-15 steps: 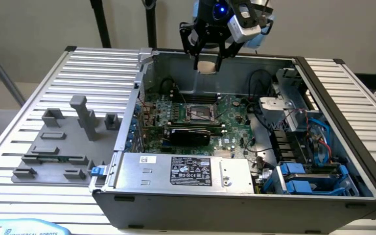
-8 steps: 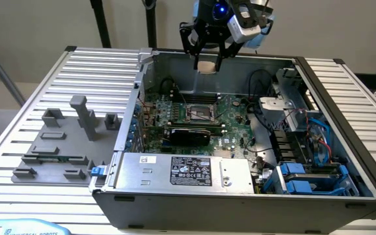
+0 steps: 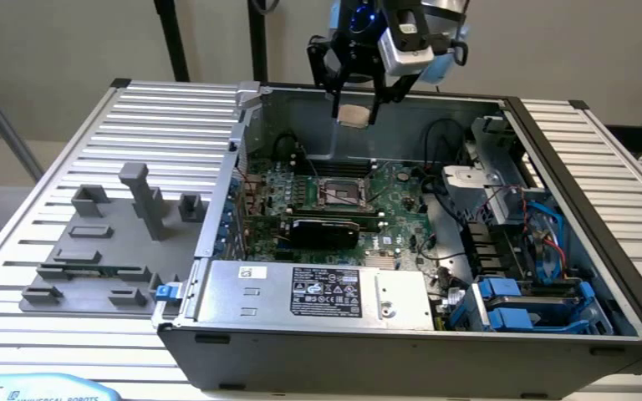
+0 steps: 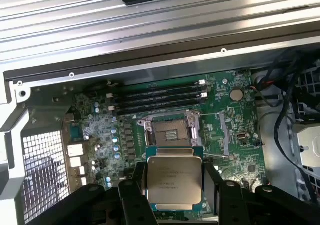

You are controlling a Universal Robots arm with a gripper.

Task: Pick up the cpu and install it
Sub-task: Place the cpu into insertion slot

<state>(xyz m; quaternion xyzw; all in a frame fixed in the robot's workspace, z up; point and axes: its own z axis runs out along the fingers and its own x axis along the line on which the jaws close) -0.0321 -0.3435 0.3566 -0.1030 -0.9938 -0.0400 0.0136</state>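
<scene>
Black gripper fingers (image 4: 135, 187) fill the nearest part of the wrist view, one on each side of the cpu (image 4: 173, 182). They stand well apart and pinch it by two opposite edges. The gripper (image 4: 173, 185) carries the chip flat, its silver top facing the camera and a thin green rim showing around it.

In the exterior view the gripper (image 3: 354, 107) hangs above the motherboard in the open computer case (image 3: 544, 134), with the cpu (image 3: 354, 114) clear of everything below it. The task's thing is therefore in the hand and in the air, not yet seated.

What matters is where the cpu sits relative to the socket (image 3: 340, 193). The socket lies on the green motherboard (image 3: 394, 213), below the chip and somewhat toward the near side of the case. In the wrist view the socket (image 4: 170, 133) shows just beyond the chip's edge, and its metal frame surrounds a dark centre that looks empty. The chip is close to square, so it has no strong long axis. Its edges appear to be turned slightly from the socket frame.

By count there is one arm, one gripper with two fingers, one cpu and one socket. A single grey fixture plate (image 3: 98, 251) with several raised blocks sits on the ribbed table (image 3: 165, 117) at the exterior view's left. One power supply (image 3: 321, 292) sits at the near end of the case.
</scene>
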